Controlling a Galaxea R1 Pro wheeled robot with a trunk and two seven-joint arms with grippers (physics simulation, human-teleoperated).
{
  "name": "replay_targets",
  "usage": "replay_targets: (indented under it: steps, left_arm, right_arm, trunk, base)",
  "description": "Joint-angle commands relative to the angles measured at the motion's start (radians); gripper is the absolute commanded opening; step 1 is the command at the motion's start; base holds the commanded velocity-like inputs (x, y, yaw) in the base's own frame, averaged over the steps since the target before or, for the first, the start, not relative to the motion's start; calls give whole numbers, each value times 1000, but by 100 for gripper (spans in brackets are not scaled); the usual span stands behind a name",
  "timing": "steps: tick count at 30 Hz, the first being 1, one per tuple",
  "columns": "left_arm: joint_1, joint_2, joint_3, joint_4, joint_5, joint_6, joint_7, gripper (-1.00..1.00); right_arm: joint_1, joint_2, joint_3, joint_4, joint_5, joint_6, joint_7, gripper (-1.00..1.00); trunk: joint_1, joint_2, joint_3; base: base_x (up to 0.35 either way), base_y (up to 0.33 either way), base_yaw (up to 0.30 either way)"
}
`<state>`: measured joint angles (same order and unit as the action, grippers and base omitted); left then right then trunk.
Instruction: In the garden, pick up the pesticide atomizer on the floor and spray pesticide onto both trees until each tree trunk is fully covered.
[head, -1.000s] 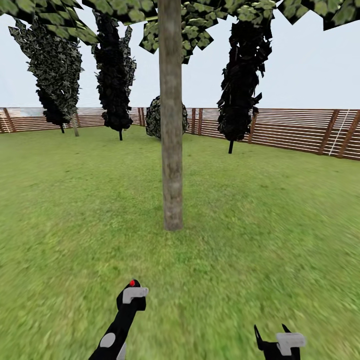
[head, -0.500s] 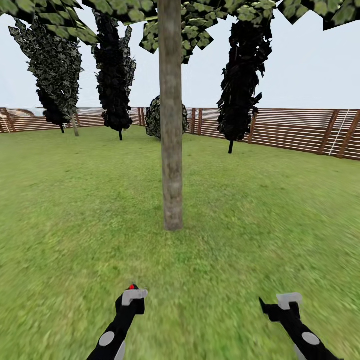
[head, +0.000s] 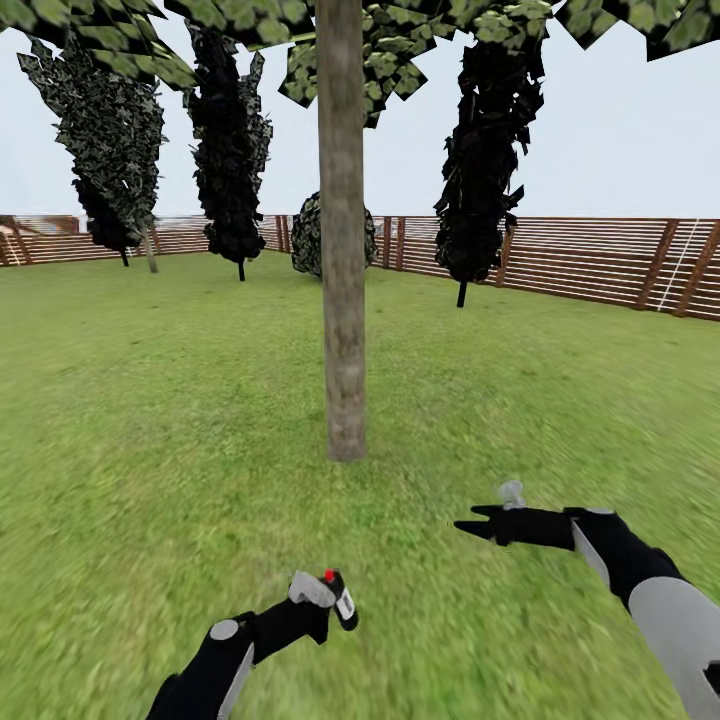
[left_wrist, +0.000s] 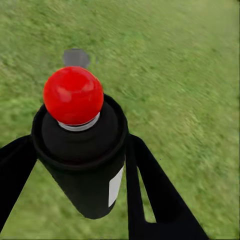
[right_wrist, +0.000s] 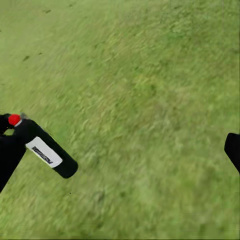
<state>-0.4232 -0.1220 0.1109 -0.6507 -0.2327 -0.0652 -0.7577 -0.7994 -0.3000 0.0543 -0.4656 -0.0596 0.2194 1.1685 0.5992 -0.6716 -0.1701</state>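
A black spray can with a white label and a round red top (right_wrist: 44, 150) hangs tilted above the blurry green grass (right_wrist: 150, 100). A black gripper (right_wrist: 7, 150) holds it near the red top. One dark fingertip (right_wrist: 233, 149) shows at the far edge.

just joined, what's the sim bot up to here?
It stands on the lawn facing a tree trunk. The left claw grips the black atomizer with the red cap. The right claw is open and empty, stretched out over the grass. The trunk looks bare, no spray visible.
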Motion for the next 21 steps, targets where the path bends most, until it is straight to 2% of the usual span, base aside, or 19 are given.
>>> replay_targets:
  steps: [1, 3, 6, 7, 14, 15, 21]
  left_arm:
    - [-2, -5, 7, -9, -21, -6, -36, -100]
    - [-4, -10, 3, -31, -35, -6, -110, -100]
    - [-5, -13, -1, -49, -42, -5, -163, -100]
    - [-6, -14, -12, -58, -46, -5, -192, -100]
    - [-6, -16, -32, -68, -49, -5, -220, -100]
    - [-6, -15, -33, -69, -49, -5, -221, -100]
    - [-6, -16, -34, -70, -49, -5, -222, -100]
  right_arm:
    - [-6, 7, 6, -1, -5, 10, 48, 100]
    - [-15, 29, 7, -3, -6, 14, 128, 100]
    - [-21, 52, 7, -6, -6, 16, 169, 100]
    - [-25, 72, 7, -26, -6, 22, 190, 100]
    - [-29, 124, 8, -105, -6, 108, 209, 100]
    - [-29, 129, 8, -109, -6, 113, 210, -100]
    - [-29, 144, 11, -115, -6, 121, 210, -100]
  trunk:
    - [0, -1, -2]
    - [0, -1, -2]
    - [0, -1, -2]
    - [0, -1, -2]
    - [0, -1, -2]
    - [0, -1, -2]
    - [0, -1, -2]
  base:
    - [0, 0, 0]
    - [0, 0, 0]
    - [0, 0, 0]
    - [0, 0, 0]
    - [0, 0, 0]
    - [0, 0, 0]
    - [0, 0, 0]
